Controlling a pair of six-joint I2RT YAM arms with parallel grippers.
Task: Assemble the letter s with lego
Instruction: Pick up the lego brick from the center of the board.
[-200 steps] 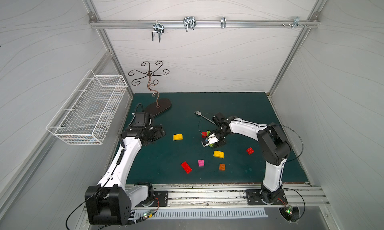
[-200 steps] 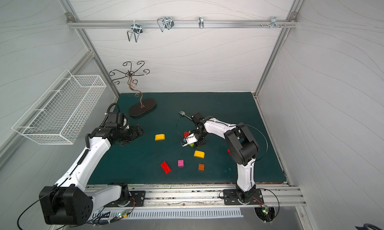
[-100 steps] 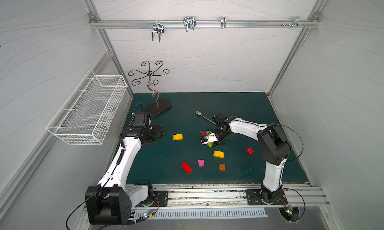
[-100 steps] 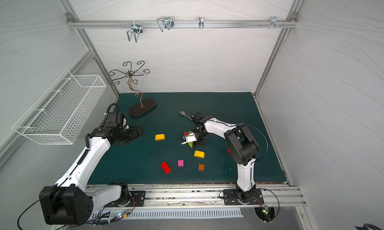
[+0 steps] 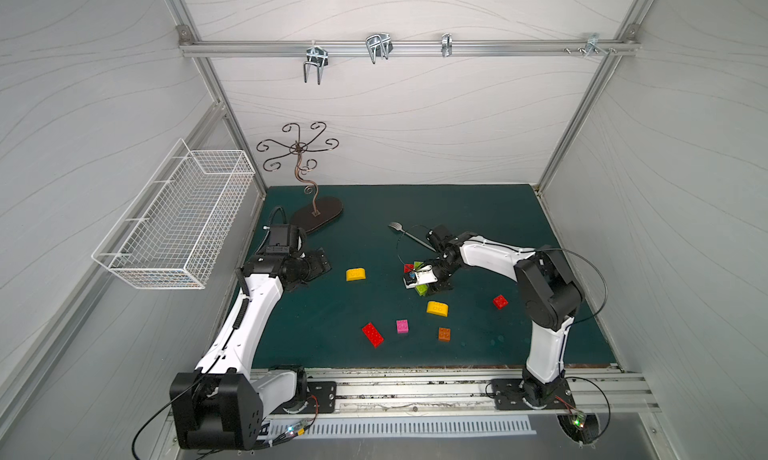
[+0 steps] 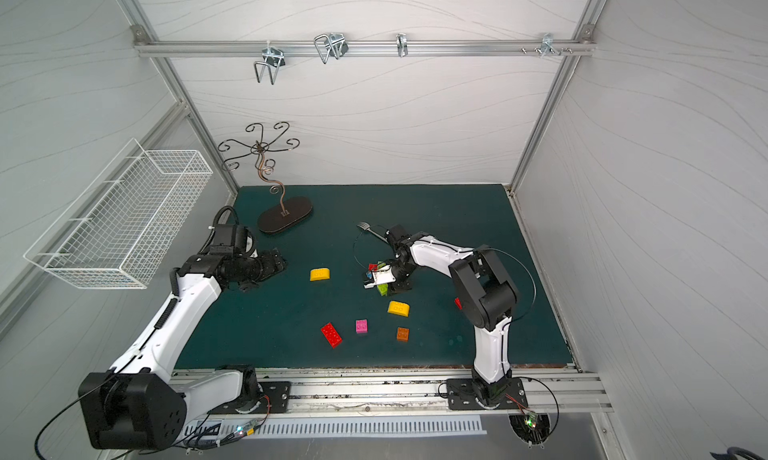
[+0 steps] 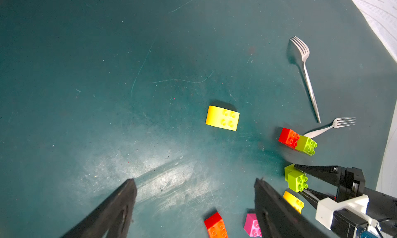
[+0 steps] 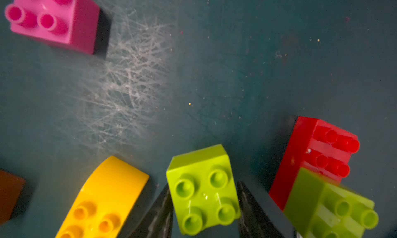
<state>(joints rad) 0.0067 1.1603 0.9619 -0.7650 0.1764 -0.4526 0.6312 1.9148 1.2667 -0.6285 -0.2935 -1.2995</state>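
Ideally, right end effector (image 8: 203, 185) pinching the lime green brick (image 8: 202, 196), I needed a straight lift past the red brick (image 8: 311, 148); left end effector (image 7: 194, 181) spread.

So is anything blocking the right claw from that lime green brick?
Nothing visible: the right claw has its fingers against both sides of the lime green brick. The yellow brick lies beside it, not between.
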